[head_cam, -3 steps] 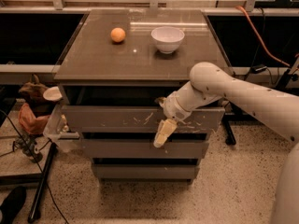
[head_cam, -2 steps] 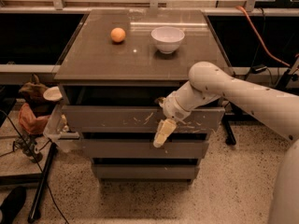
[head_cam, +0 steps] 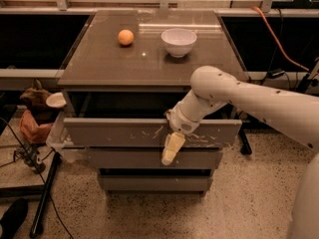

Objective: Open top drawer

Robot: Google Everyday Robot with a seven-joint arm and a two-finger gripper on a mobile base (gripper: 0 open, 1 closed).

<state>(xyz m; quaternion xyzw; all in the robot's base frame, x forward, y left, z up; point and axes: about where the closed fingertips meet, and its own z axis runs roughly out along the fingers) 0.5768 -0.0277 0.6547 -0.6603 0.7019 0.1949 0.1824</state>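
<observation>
Because the top drawer has no handle, the gripper seems to hang over its upper edge, right of centre, pointing down the scratched front, likely so as to drag it by the lip. How wide the gripper stands I cannot tell. The drawer sits just under the tabletop, already jutting ahead of the lower drawers. No writing or label is readable.

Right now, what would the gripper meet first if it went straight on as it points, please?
Pointing down before the top drawer, the gripper would likely meet the floor, or perhaps the middle drawer; depth is unclear.
</observation>
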